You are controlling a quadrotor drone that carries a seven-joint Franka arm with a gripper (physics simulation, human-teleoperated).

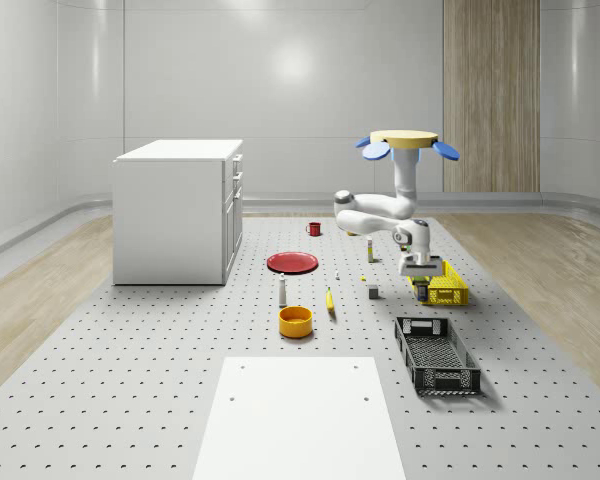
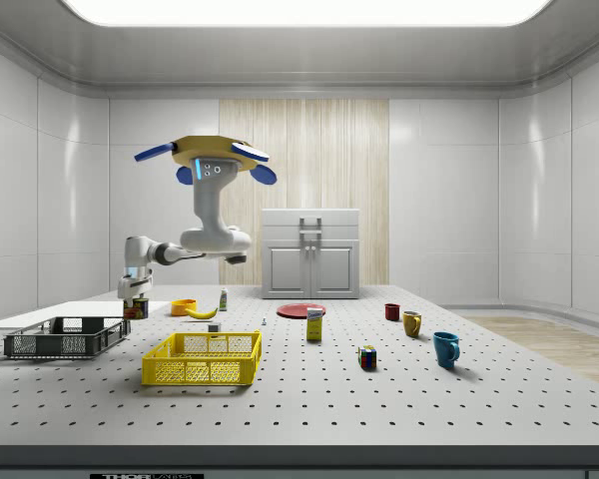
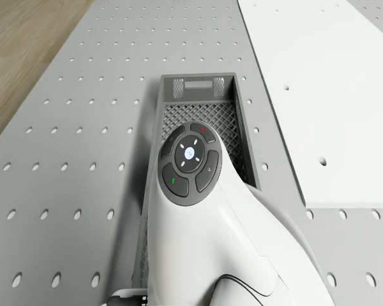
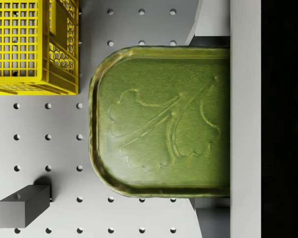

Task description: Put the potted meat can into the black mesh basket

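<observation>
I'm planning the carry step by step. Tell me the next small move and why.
Probably carry the potted meat can sideways until it is over the black mesh basket. The gripper holds the can in the air beside the yellow basket, short of the black one. The drone hovers above the table, and its own camera shows the black basket past the wrist.

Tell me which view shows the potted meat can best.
The wrist view: the potted meat can sits close up, its embossed green top plain, held in the claw above the table. The whole-scene view shows it as a small dark shape beside the yellow basket; the side view shows it under the claw, near the black mesh basket.
</observation>
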